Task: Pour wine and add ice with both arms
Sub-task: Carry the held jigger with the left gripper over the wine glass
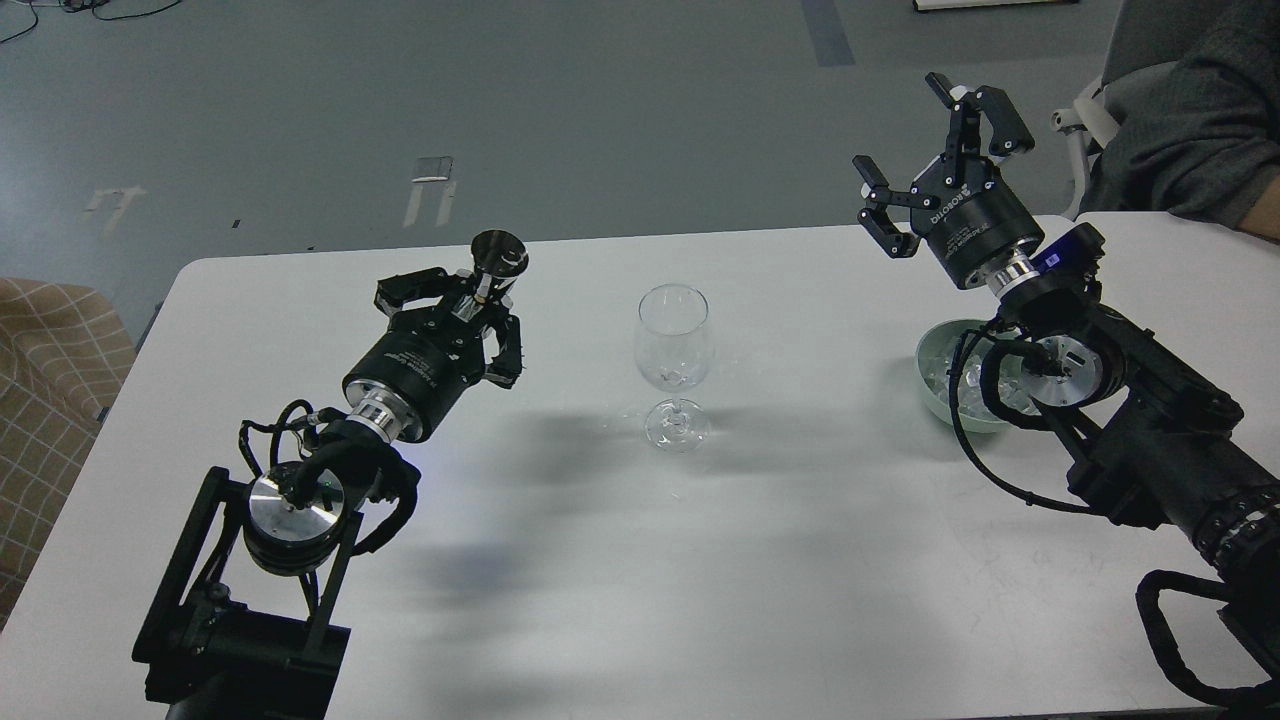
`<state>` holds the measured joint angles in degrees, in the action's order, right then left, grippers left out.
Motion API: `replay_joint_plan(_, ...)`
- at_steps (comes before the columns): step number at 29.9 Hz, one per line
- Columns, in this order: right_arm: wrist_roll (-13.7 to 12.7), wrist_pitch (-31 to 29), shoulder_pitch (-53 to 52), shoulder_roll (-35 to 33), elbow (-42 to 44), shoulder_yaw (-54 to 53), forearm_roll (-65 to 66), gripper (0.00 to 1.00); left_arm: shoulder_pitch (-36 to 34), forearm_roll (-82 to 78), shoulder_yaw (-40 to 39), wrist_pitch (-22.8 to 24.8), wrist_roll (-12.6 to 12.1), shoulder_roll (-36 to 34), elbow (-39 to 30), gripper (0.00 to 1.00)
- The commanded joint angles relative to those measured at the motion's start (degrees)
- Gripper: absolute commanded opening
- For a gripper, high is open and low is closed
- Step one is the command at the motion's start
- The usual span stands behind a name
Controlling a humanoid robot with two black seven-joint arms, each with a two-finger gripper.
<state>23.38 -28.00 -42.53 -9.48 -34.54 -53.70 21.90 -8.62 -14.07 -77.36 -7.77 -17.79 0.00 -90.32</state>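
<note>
A clear wine glass (673, 340) stands upright in the middle of the white table (800, 560). My left gripper (470, 312) is shut on the stem of a small dark metal cup (498, 253). It holds the cup above the table, left of the glass and apart from it. My right gripper (925, 150) is open and empty, raised over the table's far right. Below its arm a pale green bowl (928, 352) holds clear ice cubes (945, 378), partly hidden by the arm's joint and cables.
A person in a grey sleeve (1190, 120) sits at the table's far right corner. A beige checked cushion (50, 380) lies beyond the left edge. Grey floor lies past the far edge.
</note>
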Motion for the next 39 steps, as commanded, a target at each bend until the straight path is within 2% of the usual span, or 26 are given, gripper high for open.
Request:
replay_joint_plan(1, 0.0, 0.0, 0.1, 0.2, 0.0, 0.0, 0.0, 1.00, -0.1, -0.1, 2.7, -1.8, -0.2, 0.0, -1.3, 0.00)
replay_joint_plan(16, 0.0, 0.0, 0.3, 0.3, 0.0, 0.0, 0.0, 1.00, -9.1, -1.1, 6.4, -7.4, -0.5, 0.0, -1.1, 0.00)
replay_joint_plan(27, 0.0, 0.0, 0.4, 0.3, -0.1, 0.0, 0.0, 1.00, -9.5, -4.0, 9.9, -8.0, -0.2, 0.0, -0.6, 0.00)
replay_joint_plan(39, 0.0, 0.0, 0.9, 0.4, -1.1, 0.0, 0.1, 1.00, -9.3, -7.3, 10.3, -8.0, 0.5, 0.0, 0.8, 0.00)
